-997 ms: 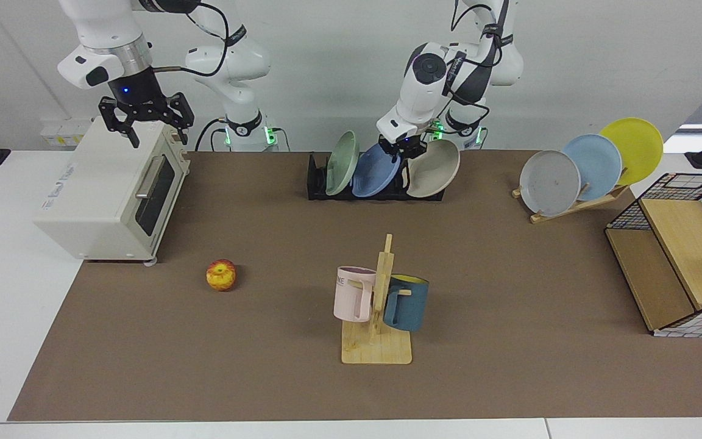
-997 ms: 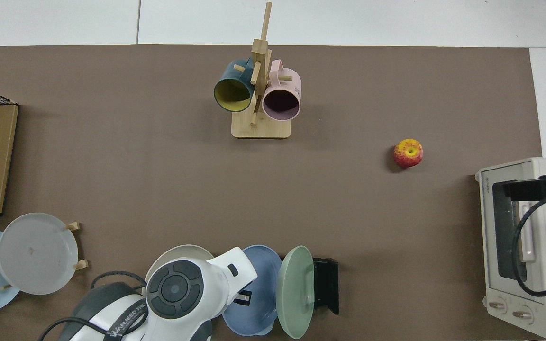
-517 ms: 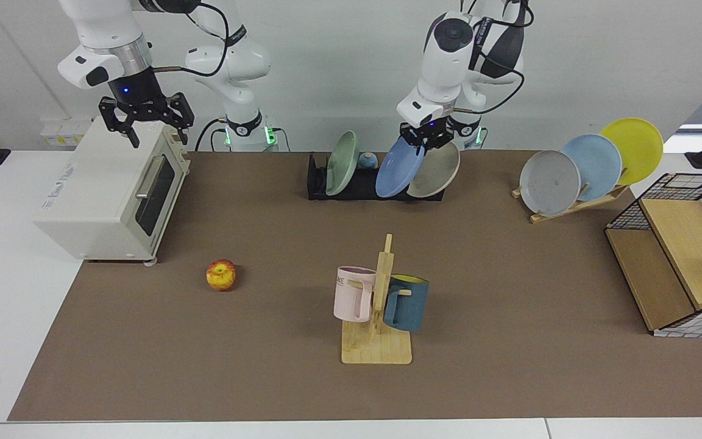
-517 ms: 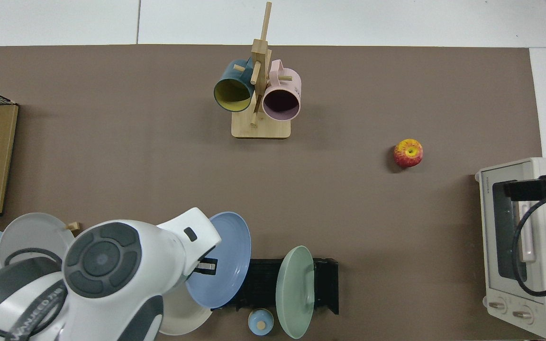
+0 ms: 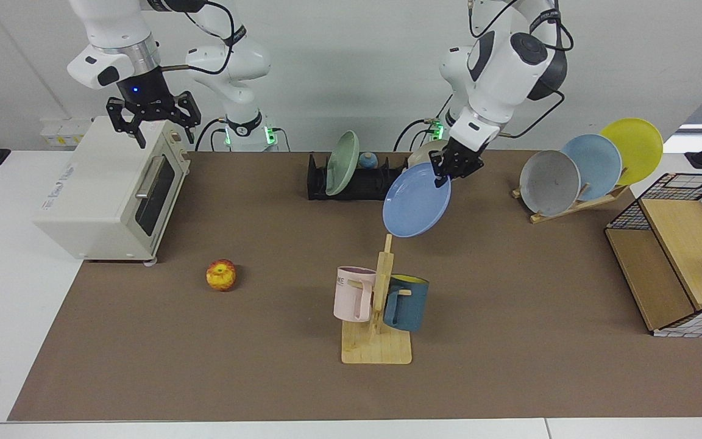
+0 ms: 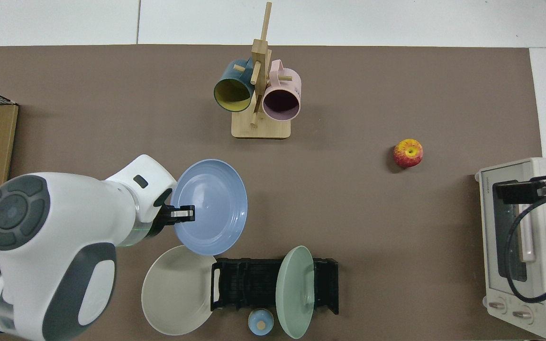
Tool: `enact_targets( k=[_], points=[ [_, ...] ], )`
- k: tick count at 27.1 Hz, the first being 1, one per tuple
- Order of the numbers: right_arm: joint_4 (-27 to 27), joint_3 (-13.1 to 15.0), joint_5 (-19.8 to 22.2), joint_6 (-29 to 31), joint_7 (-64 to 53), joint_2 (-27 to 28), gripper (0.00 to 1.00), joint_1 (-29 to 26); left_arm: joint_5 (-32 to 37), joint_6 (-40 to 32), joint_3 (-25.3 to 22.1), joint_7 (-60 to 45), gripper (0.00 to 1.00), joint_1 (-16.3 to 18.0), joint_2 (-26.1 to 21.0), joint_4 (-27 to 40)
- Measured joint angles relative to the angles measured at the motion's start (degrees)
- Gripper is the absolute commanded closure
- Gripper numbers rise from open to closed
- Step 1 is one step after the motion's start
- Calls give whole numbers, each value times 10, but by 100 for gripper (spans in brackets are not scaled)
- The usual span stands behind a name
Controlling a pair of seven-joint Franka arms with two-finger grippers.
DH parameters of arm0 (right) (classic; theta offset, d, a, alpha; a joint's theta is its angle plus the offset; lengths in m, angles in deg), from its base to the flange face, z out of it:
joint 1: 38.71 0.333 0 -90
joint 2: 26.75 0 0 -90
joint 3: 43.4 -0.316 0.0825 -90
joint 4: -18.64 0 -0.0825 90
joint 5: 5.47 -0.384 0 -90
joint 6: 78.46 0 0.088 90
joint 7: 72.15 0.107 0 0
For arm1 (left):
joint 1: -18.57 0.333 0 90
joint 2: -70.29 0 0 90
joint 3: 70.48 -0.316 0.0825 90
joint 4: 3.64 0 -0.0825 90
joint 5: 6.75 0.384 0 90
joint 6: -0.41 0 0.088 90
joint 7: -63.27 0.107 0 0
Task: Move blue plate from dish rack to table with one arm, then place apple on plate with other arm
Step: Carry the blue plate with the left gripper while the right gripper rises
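Observation:
My left gripper is shut on the rim of the blue plate, which hangs tilted in the air in front of the black dish rack. From above, the blue plate sits over the brown mat of the table, between the dish rack and the mug tree, with the left gripper at its edge. The apple lies on the mat in front of the toaster oven, also seen as the apple from above. My right gripper waits open above the oven.
A sage-green plate stands in the rack and a beige plate leans at its end. A wooden mug tree holds two mugs mid-mat. A white toaster oven, a wooden plate rack and a wire basket line the sides.
The left arm has lifted the blue plate out of the dish rack and carried it forward over the mat, toward the mug tree. The right gripper has shifted slightly above the oven.

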Motion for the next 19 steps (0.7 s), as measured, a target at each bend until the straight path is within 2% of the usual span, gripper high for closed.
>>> enact_targets(
  k=[6,11,19],
  points=[
    [-15,-1,-2,48,0,22,0,2,-72,79,1,41,100,6,-63,1],
    [-28,-1,-30,119,0,73,0,3,-149,130,4,99,100,7,-127,0],
    [-32,-2,-41,228,0,175,0,6,-227,136,4,184,100,25,-159,0]
  ],
)
